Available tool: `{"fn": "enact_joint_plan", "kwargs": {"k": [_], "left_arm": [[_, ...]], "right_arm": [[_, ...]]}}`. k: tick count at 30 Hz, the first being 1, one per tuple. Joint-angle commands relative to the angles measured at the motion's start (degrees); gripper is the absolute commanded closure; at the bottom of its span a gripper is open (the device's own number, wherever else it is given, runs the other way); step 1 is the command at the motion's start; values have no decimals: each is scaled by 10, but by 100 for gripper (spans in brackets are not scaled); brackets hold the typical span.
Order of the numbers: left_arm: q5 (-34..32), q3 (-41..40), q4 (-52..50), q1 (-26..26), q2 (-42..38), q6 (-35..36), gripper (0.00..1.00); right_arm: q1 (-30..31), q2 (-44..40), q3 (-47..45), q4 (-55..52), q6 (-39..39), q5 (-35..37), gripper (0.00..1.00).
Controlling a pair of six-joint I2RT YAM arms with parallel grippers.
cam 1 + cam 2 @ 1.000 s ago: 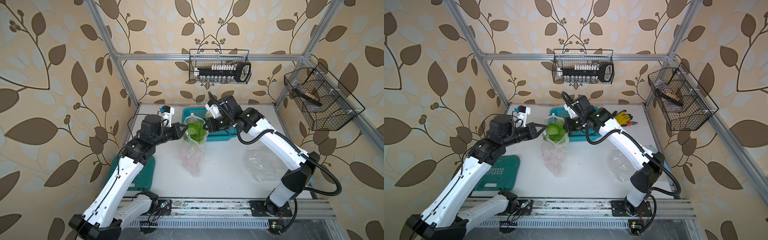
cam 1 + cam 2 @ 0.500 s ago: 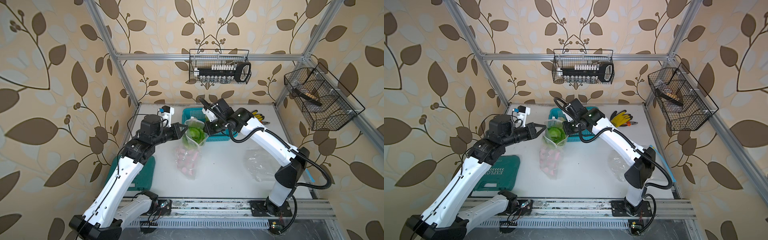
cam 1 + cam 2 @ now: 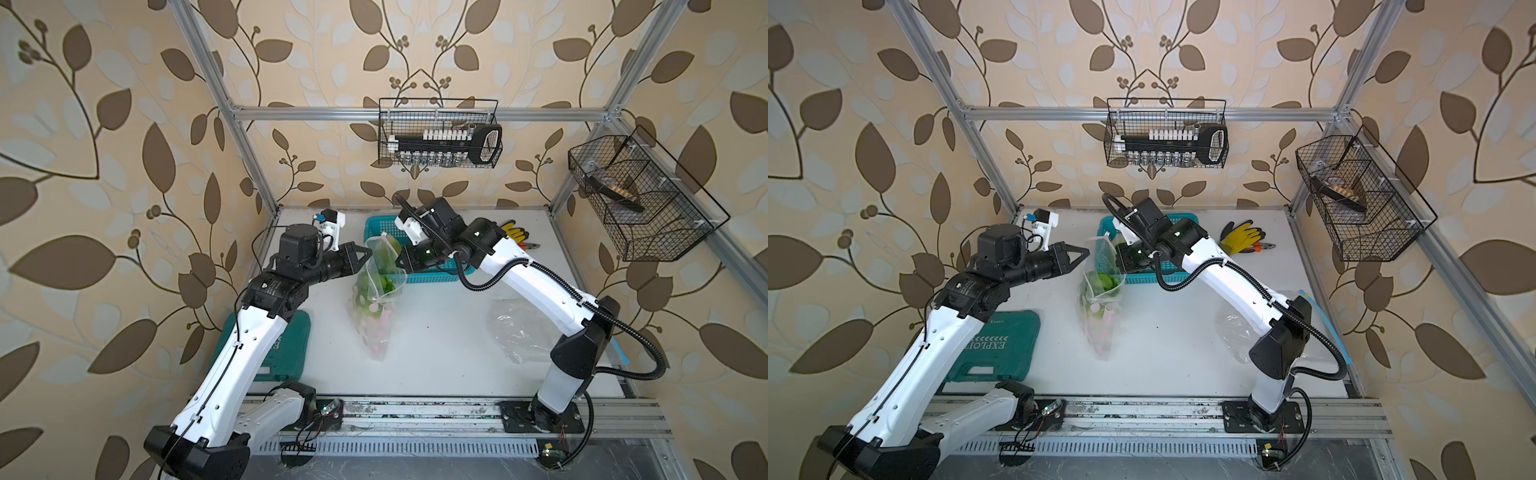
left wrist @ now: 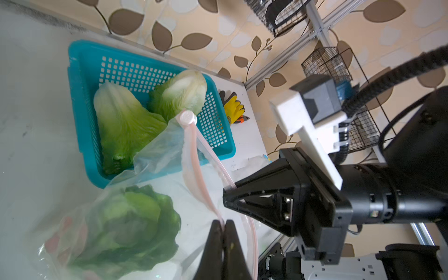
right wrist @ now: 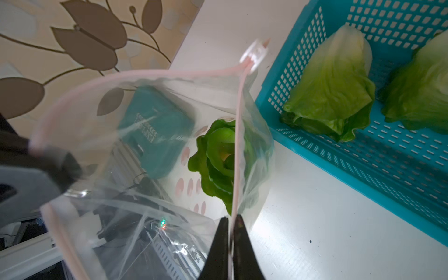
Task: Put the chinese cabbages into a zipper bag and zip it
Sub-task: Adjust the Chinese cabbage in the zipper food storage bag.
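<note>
In both top views the right jaws are in sight at the right edge of the bag (image 3: 376, 307) (image 3: 1100, 307) mouth. The right arm covers most of the blue basket (image 3: 436, 277), so its contents are barely visible there.

The left wrist view fills that in: a basket cabbage (image 4: 121, 121) and a second basket cabbage (image 4: 181, 94) lie in the basket. The bagged cabbage (image 4: 131, 218) sits leaf-end up inside the bag, and in a top view it is only a green smear.

- **Left jaws:** pinched tight on one pink zip strip.
- **Right jaws:** in the right wrist view, pinched tight on the opposite strip, with the bag mouth held open between the two.
- **Slider** (image 5: 254, 54): at the far end of the mouth, beside the basket rim.
- **Bag bottom:** cut off in both wrist views. In the top views it hangs down toward the bench (image 3: 436, 332), and I cannot tell whether it touches.
- **Green tool case** (image 5: 155, 126): shows blurred through the plastic.
</note>
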Motion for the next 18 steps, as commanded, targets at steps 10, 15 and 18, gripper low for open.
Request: {"fn": "enact_joint_plan", "kwargs": {"k": [10, 15, 18], "left_arm": [[53, -21, 21, -4, 18, 9, 100], [48, -62, 32, -22, 31, 9, 100], [22, -65, 13, -22, 20, 23, 100]], "right_arm": [[-17, -35, -194, 123, 65, -24, 99], [-77, -59, -213, 114, 30, -53, 60], [-125, -54, -186, 104, 11, -30, 42]]}}
